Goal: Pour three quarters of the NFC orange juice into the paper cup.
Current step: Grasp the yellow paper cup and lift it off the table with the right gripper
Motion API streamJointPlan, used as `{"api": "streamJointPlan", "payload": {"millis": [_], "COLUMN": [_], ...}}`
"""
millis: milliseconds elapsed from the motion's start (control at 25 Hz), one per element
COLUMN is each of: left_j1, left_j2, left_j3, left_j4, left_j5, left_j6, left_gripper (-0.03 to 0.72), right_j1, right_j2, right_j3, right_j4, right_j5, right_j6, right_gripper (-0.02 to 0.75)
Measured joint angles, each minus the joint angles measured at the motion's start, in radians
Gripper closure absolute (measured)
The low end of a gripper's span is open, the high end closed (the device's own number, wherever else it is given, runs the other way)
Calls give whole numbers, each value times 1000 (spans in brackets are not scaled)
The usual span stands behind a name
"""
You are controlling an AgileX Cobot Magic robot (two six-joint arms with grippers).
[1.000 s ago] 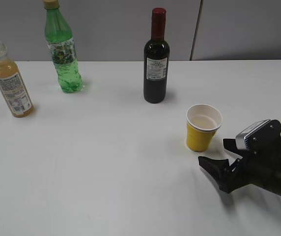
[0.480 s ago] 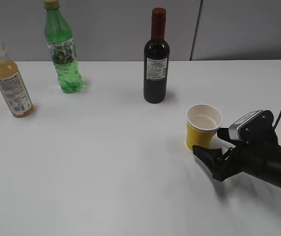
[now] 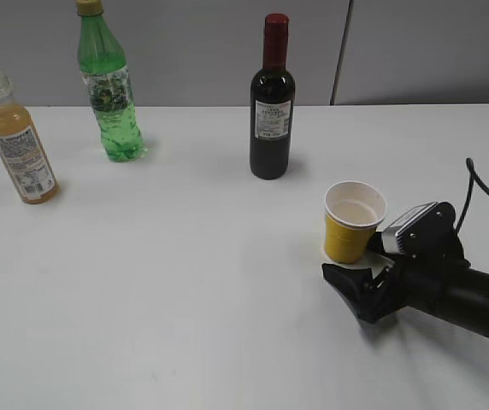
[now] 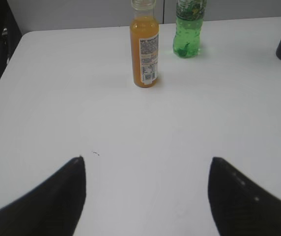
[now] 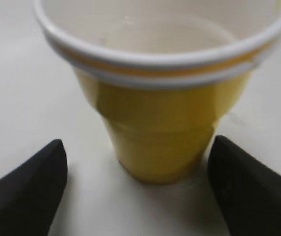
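Observation:
The NFC orange juice (image 3: 20,141), a small clear bottle with no cap, stands upright at the far left of the table. In the left wrist view the NFC orange juice (image 4: 144,49) is straight ahead and well beyond my left gripper (image 4: 146,162), which is open and empty. The yellow paper cup (image 3: 353,222) stands upright right of centre. My right gripper (image 3: 356,263) lies low at the cup's base, open, one finger on each side. In the right wrist view the paper cup (image 5: 155,98) fills the frame between the fingers of my right gripper (image 5: 138,145), not squeezed.
A green plastic bottle (image 3: 108,85) stands at the back left, beside the juice. A dark wine bottle (image 3: 271,102) stands at the back centre, behind the cup. The white table (image 3: 185,282) ends at a grey wall.
My right gripper has slid forward and left along the table until its open fingers flank the cup's base. Cup and bottles have not moved.

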Motion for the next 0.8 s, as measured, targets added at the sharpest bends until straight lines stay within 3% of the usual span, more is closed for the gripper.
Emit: {"api": "streamJointPlan", "payload": {"millis": [800], "left_j1": [0], "left_j2": [0], "left_j3": [0], "left_j4": [0], "left_j5": [0], "left_j6": [0], "left_gripper": [99], "right_j1": [39], "right_j2": [111], "right_j3": [-119], "right_j4": [83], "right_j5": [-77], "right_j6": [0], "right_gripper": [48]}}
